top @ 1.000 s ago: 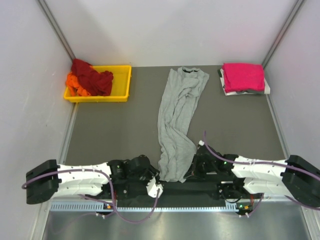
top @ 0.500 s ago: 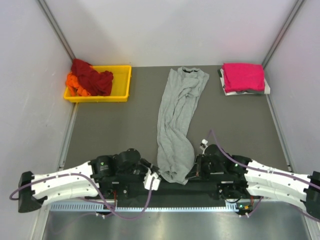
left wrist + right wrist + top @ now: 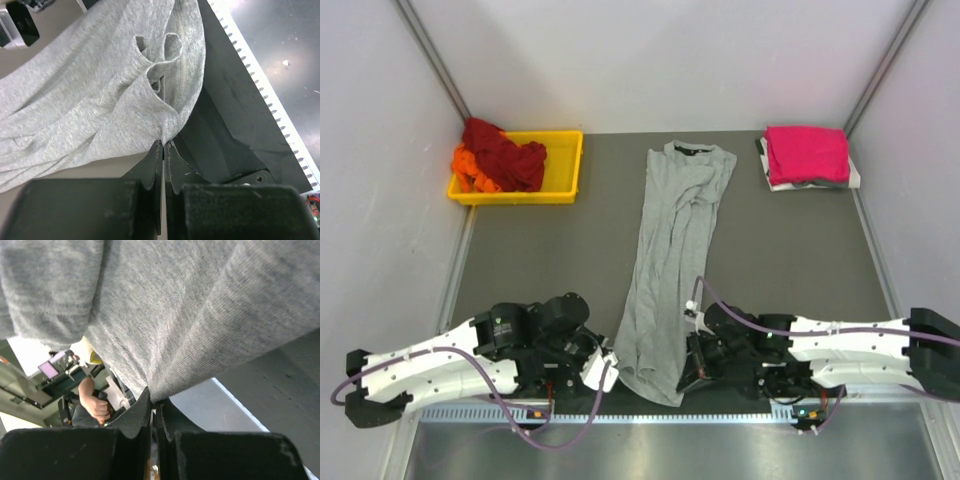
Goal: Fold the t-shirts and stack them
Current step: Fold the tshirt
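A light heather-grey t-shirt [image 3: 672, 255] with a dark collar lies stretched lengthwise down the middle of the mat, collar at the far end. My left gripper [image 3: 611, 365] is shut on its near left hem corner [image 3: 170, 127]. My right gripper [image 3: 688, 368] is shut on its near right hem corner [image 3: 155, 390]. The near hem is held up near the table's front edge. A folded magenta-pink t-shirt [image 3: 807, 153] lies at the far right on white cloth. Dark red [image 3: 505, 150] and orange [image 3: 470, 170] t-shirts are bundled in the yellow tray [image 3: 565, 165].
The yellow tray stands at the far left against the wall. White walls close the left, right and back. A perforated metal strip [image 3: 650, 412] runs along the front edge by the arm bases.
Both grippers have pulled the grey shirt's near hem toward the front edge. The shirt is now stretched straighter and longer. The left arm moved up and left.
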`<state>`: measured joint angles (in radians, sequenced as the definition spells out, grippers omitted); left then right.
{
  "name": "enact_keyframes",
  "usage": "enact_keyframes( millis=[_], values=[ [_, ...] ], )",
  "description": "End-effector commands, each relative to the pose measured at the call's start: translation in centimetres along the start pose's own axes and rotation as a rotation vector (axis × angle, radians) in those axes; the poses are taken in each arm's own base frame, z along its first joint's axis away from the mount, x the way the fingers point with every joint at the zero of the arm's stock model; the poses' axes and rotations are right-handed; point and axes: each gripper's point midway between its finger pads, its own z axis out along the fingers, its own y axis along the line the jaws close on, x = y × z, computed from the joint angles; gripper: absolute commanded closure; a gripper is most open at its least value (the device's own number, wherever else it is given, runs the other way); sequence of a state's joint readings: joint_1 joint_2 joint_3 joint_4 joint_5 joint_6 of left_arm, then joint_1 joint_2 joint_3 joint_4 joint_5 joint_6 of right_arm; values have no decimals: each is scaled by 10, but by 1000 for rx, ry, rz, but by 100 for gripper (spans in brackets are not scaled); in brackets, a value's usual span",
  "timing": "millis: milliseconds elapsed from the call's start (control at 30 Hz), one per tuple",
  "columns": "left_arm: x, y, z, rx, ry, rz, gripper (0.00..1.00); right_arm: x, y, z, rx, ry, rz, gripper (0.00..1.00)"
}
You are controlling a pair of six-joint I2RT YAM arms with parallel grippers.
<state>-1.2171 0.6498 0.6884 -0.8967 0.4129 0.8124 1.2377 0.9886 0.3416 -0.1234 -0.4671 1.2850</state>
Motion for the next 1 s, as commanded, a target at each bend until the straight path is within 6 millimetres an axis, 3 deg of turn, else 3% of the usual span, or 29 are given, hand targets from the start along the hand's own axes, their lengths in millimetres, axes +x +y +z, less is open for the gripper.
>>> enact_keyframes(
  millis=[0,100,267,300,367,400,567,633,667,700,733,767,867,967],
  values=[
    [8,-9,1,28,18,-16,100,8,30,-2,-99,57,-59,100],
    [25,14,11,-107,80,-71,100,-9,33,-9,-119,-5,-55,100],
    [20,82,11,-390,94,-124,100,-71,22,-30,-94,-180,-16,100],
    [31,97,11,-427,138,-168,100,-82,22,-34,-83,-202,-47,100],
    [26,127,6,-500,112,-199,100,-107,13,-44,-48,-264,-22,100],
    [39,140,7,-535,157,-232,100,-119,14,-47,-39,-280,-52,100],
    [49,193,3,-639,161,-292,100,-181,-8,-73,19,-397,-10,100],
    [73,226,-3,-699,177,-377,100,-208,-13,-80,39,-425,-30,100],
    [65,233,-7,-711,153,-379,100,-212,-15,-84,40,-438,-19,100],
    [83,247,-10,-740,172,-427,100,-223,-15,-88,45,-455,-39,100],
    [82,264,-18,-775,156,-445,100,-235,-18,-95,49,-485,-29,100],
    [97,272,-16,-774,174,-480,100,-242,-21,-98,52,-498,-27,100],
    [99,299,-23,-804,141,-498,100,-268,-26,-108,29,-537,-21,100],
    [117,320,-19,-816,162,-518,100,-291,-30,-117,2,-578,-13,100]
  ],
)
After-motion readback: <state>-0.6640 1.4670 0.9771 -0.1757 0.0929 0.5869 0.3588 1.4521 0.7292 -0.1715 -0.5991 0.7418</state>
